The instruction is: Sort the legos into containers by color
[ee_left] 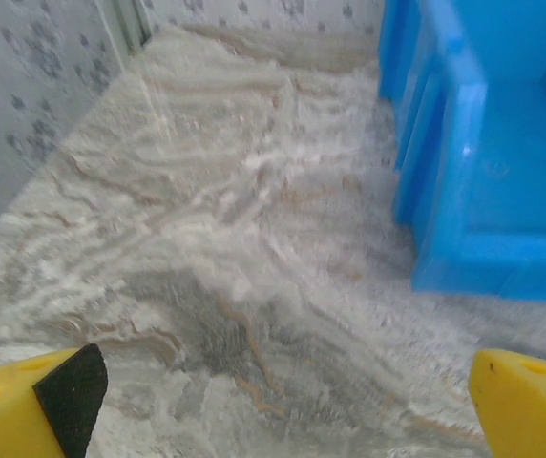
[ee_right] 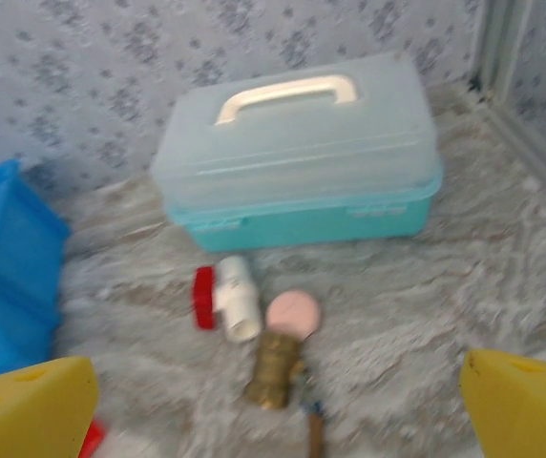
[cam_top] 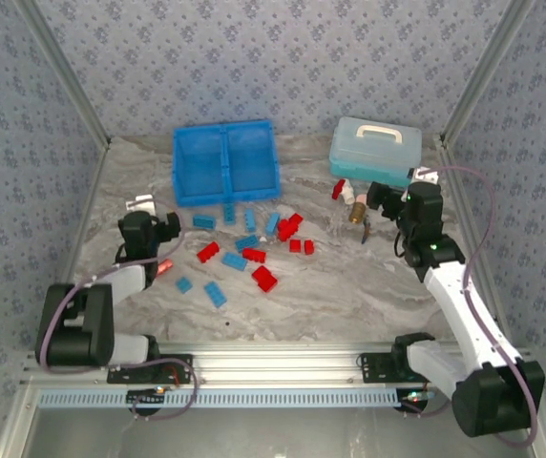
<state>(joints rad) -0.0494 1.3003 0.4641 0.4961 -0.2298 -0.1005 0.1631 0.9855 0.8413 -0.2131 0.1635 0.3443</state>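
Red and light-blue legos (cam_top: 234, 260) lie scattered on the marbled table (cam_top: 349, 286), just in front of the blue tray (cam_top: 179, 172). Their long axes are mixed, apparently mostly diagonal. Tray long axis runs left-right, divider front-to-back. Left gripper (ee_left: 283, 401) spread wide near the tray's left corner. Right gripper (ee_right: 278, 405) spread wide, facing the lidded box (ee_right: 297, 162).

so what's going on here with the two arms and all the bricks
Two robot arms are set to sort red and blue bricks into the blue tray, and nothing is sorted yet. The bricks lie scattered on the table in front of the tray, whose two compartments look empty. The left gripper is open near the tray's left front corner. The right gripper is open over some small parts by the lidded box. Neither holds anything.
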